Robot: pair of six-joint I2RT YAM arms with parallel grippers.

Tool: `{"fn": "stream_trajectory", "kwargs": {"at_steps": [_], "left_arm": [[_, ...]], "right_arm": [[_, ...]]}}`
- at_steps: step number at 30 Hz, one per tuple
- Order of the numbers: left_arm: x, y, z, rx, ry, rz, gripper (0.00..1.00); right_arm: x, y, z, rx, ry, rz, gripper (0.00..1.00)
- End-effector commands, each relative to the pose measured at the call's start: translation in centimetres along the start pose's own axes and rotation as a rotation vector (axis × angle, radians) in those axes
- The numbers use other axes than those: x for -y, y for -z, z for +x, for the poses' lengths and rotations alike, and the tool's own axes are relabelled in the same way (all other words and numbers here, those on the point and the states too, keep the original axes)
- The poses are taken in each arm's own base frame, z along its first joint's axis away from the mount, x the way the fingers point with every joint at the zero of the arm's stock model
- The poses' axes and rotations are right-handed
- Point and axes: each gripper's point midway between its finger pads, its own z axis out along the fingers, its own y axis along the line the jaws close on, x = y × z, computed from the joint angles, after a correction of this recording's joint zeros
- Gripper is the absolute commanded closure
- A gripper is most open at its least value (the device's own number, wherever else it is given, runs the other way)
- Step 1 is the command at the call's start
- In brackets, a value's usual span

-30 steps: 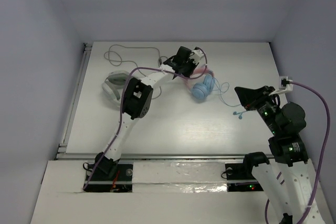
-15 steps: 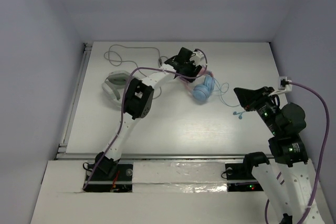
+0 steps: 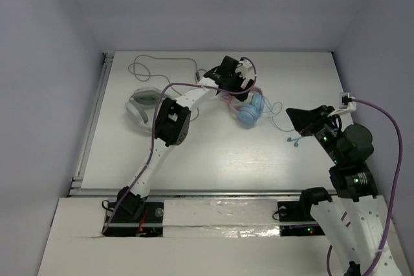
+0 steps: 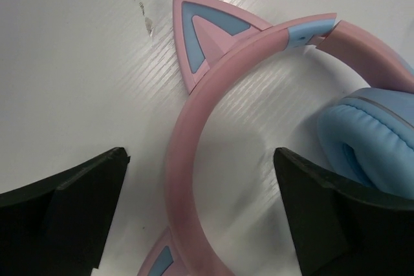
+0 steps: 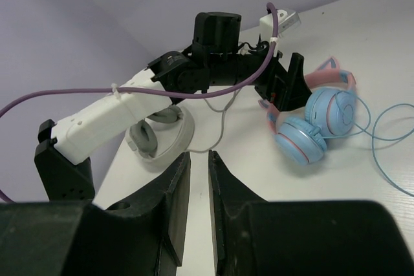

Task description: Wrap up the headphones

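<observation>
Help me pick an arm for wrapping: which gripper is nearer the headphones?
Left. The left gripper hangs open over the headphones, fingers either side of the headband; the right gripper sits apart, off to their right.

Left wrist view: the headphones (image 4: 184, 159) run off the right and bottom edges. One earcup (image 4: 362, 140) shows only in part, and the lower cat ear (image 4: 158, 260) is cropped. Both fingers of the left gripper (image 4: 200, 156) are cut by the bottom edge.

Top view: that gripper covers part of the headphones. The end of the cable (image 3: 294, 139) shows as two small blue pieces.

Right wrist view: the left arm (image 5: 123, 111) hides part of the grey-white band (image 5: 184, 135).
</observation>
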Motion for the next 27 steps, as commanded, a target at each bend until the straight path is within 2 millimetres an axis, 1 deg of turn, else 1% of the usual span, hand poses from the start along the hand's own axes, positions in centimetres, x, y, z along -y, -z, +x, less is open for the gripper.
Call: {"fn": "stream_trajectory", "kwargs": {"at_steps": [1, 2, 3, 4, 5, 6, 7, 8, 9, 10, 13, 14, 15, 16, 17, 19, 21, 22, 23, 24, 25, 26, 27], "left_arm": [[1.5, -1.3, 2.8, -0.079, 0.056, 0.061, 0.12], [1.5, -1.3, 3.0, -0.085, 0.061, 0.061, 0.16], [2.0, -1.4, 3.1, -0.088, 0.053, 0.063, 0.21], [1.8, -1.4, 3.1, -0.09, 0.047, 0.057, 0.43], [2.3, -1.4, 3.3, -0.097, 0.031, 0.057, 0.47], [2.0, -1.3, 3.5, -0.104, 0.023, 0.044, 0.52], [2.4, -1.4, 3.8, -0.114, 0.009, 0.039, 0.66], [3.0, -1.3, 3.9, -0.123, -0.009, 0.031, 0.67], [2.2, -1.3, 4.1, -0.13, -0.029, -0.008, 0.67], [2.7, -1.4, 4.5, -0.145, -0.051, -0.023, 0.66], [2.2, -1.5, 5.3, -0.176, -0.101, -0.11, 0.66], [2.4, -1.5, 5.6, -0.184, -0.112, -0.125, 0.68], [1.9, -1.4, 5.6, -0.186, -0.113, -0.157, 0.7], [1.9, -1.3, 5.3, -0.173, -0.107, -0.16, 0.74], [1.9, -1.3, 5.8, -0.182, -0.103, -0.163, 0.8], [1.8, -1.2, 5.7, -0.173, -0.083, -0.173, 1.0], [2.1, -1.0, 5.4, -0.161, -0.054, -0.139, 1.0], [1.9, -0.3, 4.5, -0.143, -0.033, -0.126, 1.0], [2.7, 0.2, 3.9, -0.129, -0.004, -0.089, 1.0], [2.5, 1.0, 2.8, -0.102, 0.013, -0.078, 1.0], [3.2, 3.3, -0.7, -0.019, 0.014, -0.063, 1.0], [2.2, 4.4, -0.8, -0.009, 0.055, -0.068, 1.0], [2.3, 5.8, -2.2, 0.028, 0.07, -0.041, 1.0]], "right_arm": [[-1.1, 0.2, -1.4, 0.049, 0.019, -0.037, 0.76], [-1.0, 0.2, -1.3, 0.047, 0.017, -0.034, 0.76], [-1.0, 0.2, -1.4, 0.05, 0.017, -0.034, 0.76], [-1.0, 0.2, -1.4, 0.051, 0.017, -0.032, 0.76], [-1.0, 0.3, -1.4, 0.051, 0.017, -0.029, 0.77], [-1.1, 0.4, -1.6, 0.054, 0.017, -0.03, 0.76], [-1.1, 0.5, -1.7, 0.058, 0.019, -0.027, 0.76], [-1.2, 0.6, -1.8, 0.063, 0.02, -0.028, 0.77], [-1.3, 0.7, -1.9, 0.065, 0.021, -0.03, 0.77], [-1.4, 0.7, -1.9, 0.068, 0.019, -0.032, 0.77], [-1.6, 0.9, -2.2, 0.072, 0.019, -0.036, 0.77], [-1.7, 1.1, -2.3, 0.074, 0.019, -0.035, 0.76], [-1.8, 1.1, -2.3, 0.076, 0.02, -0.036, 0.77], [-1.8, 1.2, -2.3, 0.077, 0.019, -0.037, 0.77], [-1.9, 1.3, -2.4, 0.079, 0.018, -0.039, 0.77], [-2.0, 1.5, -2.3, 0.079, 0.015, -0.041, 0.77], [-1.9, 1.7, -2.3, 0.078, 0.019, -0.04, 0.81], [-1.6, 1.6, -2.0, 0.07, 0.022, -0.03, 0.83], [-1.5, 1.5, -1.9, 0.067, 0.026, -0.028, 0.86], [-1.4, 1.5, -1.7, 0.063, 0.026, -0.026, 0.95], [-1.4, 1.3, -1.6, 0.06, 0.026, -0.03, 0.98], [-1.2, 1.1, -1.3, 0.053, 0.025, -0.03, 1.0], [-1.2, 1.0, -1.3, 0.052, 0.024, -0.036, 1.0]]}}
